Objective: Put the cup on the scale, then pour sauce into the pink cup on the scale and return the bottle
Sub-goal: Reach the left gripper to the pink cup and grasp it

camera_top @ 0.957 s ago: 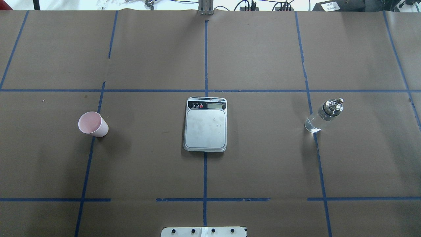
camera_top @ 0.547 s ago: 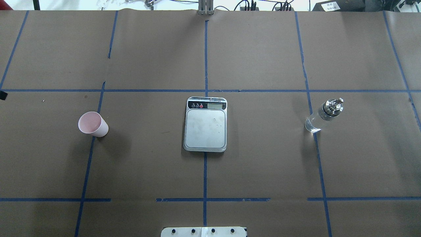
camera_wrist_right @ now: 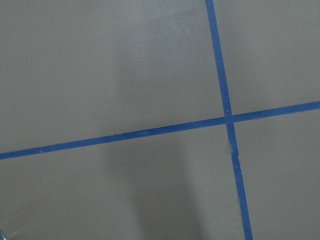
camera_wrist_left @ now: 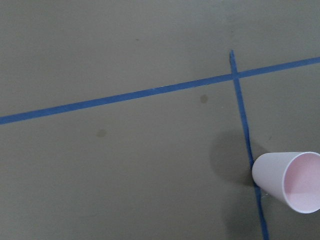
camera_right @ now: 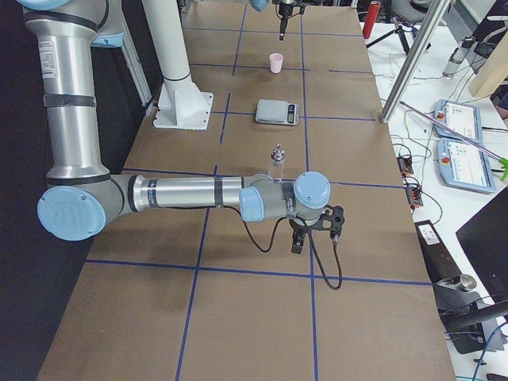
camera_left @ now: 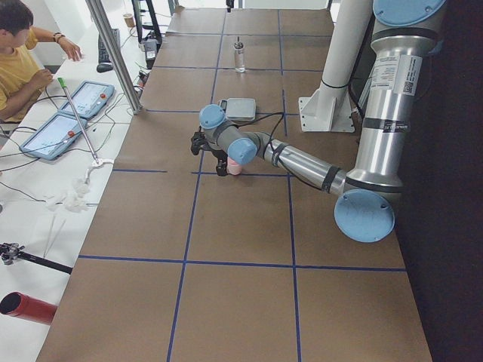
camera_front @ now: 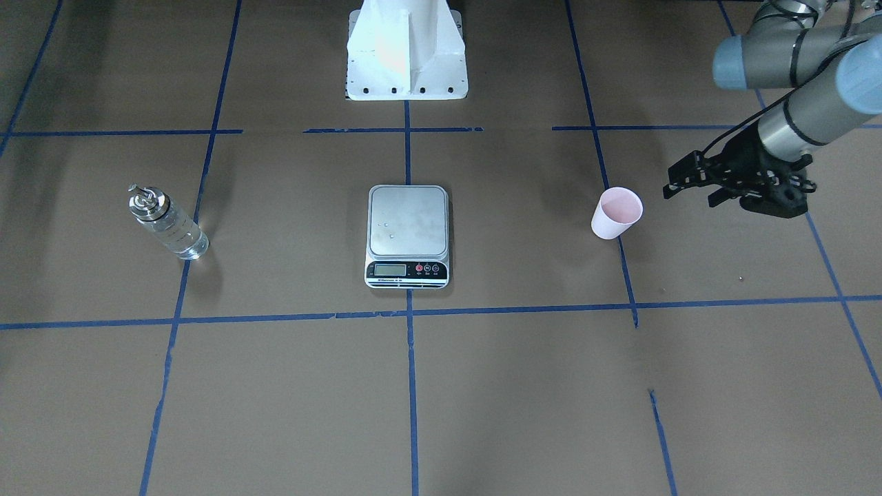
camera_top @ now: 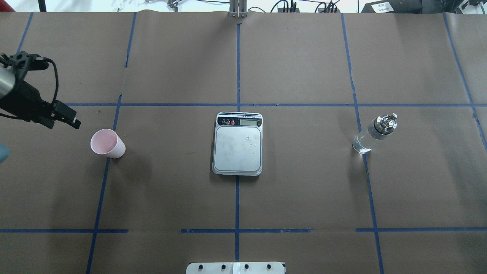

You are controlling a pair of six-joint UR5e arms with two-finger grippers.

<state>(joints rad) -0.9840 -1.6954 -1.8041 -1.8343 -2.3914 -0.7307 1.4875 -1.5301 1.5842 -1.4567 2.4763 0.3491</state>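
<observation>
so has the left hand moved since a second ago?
Yes. The left hand came in from the overhead view's left edge, now just up-left of the pink cup.

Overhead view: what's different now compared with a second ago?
The left gripper has swung in from the view's left edge and now hangs close to the cup, fingers apart, holding nothing. The cup, scale and bottle have not moved.
</observation>
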